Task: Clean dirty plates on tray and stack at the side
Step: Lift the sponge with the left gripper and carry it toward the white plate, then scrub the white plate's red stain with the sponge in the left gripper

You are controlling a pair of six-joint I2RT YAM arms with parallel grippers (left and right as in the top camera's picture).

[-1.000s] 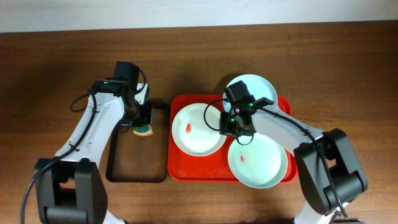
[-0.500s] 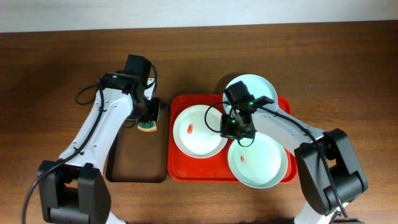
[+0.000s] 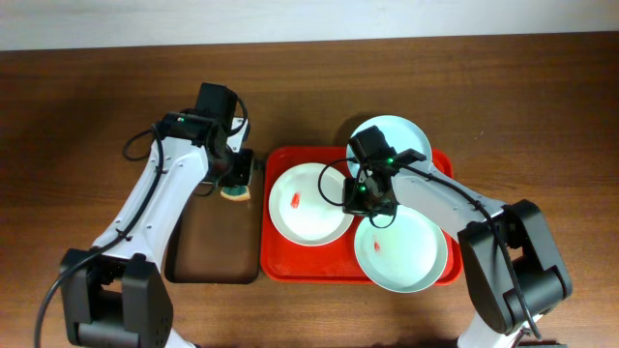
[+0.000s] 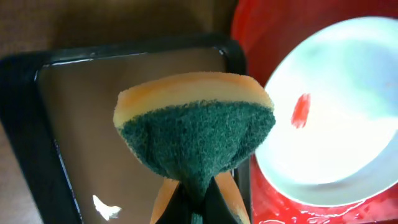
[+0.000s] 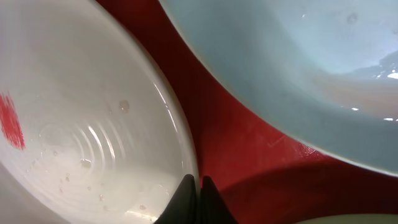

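The left gripper (image 4: 198, 200) is closed on a green-faced sponge (image 4: 196, 127) above the right edge of the black tray (image 3: 213, 253). The right gripper (image 5: 198, 186) is closed at the rim of the white plate (image 3: 309, 208). This plate, the mint plate (image 3: 404, 256) and the pale blue plate (image 3: 395, 138) all lie on the red tray (image 3: 290, 267). Two show red smears and none is stacked yet.

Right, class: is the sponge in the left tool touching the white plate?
Apart. The overhead view shows the sponge above the black tray, with the rim of the red tray between it and the white plate.
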